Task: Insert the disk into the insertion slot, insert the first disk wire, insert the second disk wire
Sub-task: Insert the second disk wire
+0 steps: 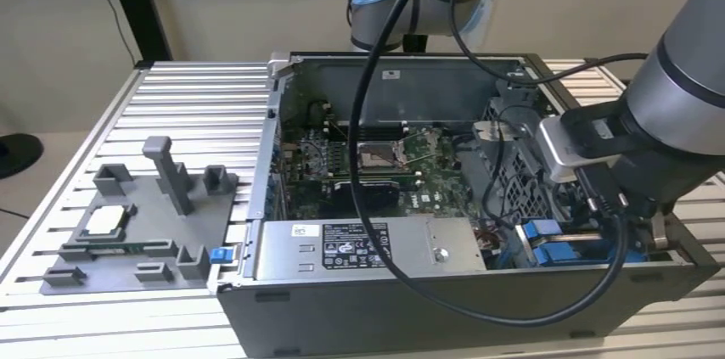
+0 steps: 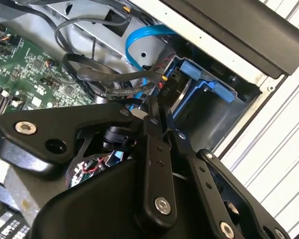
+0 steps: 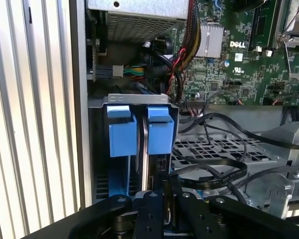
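Note:
The disk [image 3: 145, 149] stands on edge in the insertion slot [image 3: 137, 100], between two bright blue carrier tabs [image 3: 159, 130], at the case's front corner on the exterior view's right [image 1: 553, 244]. My gripper [image 2: 160, 115] is right at the disk's rear end, its black fingers [image 2: 154, 149] drawn together on the dark connector of a flat black disk wire [image 3: 212, 175]. That wire loops over the perforated metal beside the slot. A blue cable [image 2: 142, 37] curves above the blue carrier [image 2: 205, 79]. In the first wrist view my gripper [image 3: 164, 198] is just below the disk's edge.
The open computer case [image 1: 396, 291] lies on a slatted metal table [image 1: 193, 113]. A grey labelled power-supply box [image 1: 362, 244] fills the front, with the green mainboard [image 1: 374, 164] behind it. Loose black cables crowd the corner. A grey fixture [image 1: 136, 232] with small parts lies at the exterior view's left.

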### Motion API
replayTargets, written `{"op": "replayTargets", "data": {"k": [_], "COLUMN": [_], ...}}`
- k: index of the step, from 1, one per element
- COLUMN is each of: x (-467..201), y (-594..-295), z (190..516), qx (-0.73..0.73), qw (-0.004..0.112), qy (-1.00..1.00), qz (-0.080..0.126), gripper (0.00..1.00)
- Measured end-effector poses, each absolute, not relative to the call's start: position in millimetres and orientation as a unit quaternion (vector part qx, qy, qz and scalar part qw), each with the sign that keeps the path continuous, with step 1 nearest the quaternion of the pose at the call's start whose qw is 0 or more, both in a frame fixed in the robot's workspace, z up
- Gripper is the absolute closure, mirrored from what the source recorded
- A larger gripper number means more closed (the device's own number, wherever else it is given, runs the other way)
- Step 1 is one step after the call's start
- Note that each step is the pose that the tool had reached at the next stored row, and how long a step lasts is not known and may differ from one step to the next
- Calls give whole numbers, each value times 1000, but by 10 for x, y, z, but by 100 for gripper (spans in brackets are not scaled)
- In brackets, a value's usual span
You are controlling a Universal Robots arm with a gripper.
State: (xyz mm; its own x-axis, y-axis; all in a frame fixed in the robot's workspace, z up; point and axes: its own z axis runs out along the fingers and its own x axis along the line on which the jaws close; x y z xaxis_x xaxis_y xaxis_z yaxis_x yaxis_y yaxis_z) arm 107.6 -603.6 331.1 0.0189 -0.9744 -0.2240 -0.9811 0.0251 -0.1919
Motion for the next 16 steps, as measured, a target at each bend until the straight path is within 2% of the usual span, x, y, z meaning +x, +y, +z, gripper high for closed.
{"op": "replayTargets", "data": {"k": [1,2,5,16], "x": [1075,1075,1075,1075], "y": [-6036,-6036,-6036,-6035], "z": [3310,3307,3318,3681], "qx": [-698,-698,-698,-698], "qw": [149,149,149,146], "qy": [700,700,700,701], "qz": [11,11,12,14], "gripper": [100,0,0,0]}}
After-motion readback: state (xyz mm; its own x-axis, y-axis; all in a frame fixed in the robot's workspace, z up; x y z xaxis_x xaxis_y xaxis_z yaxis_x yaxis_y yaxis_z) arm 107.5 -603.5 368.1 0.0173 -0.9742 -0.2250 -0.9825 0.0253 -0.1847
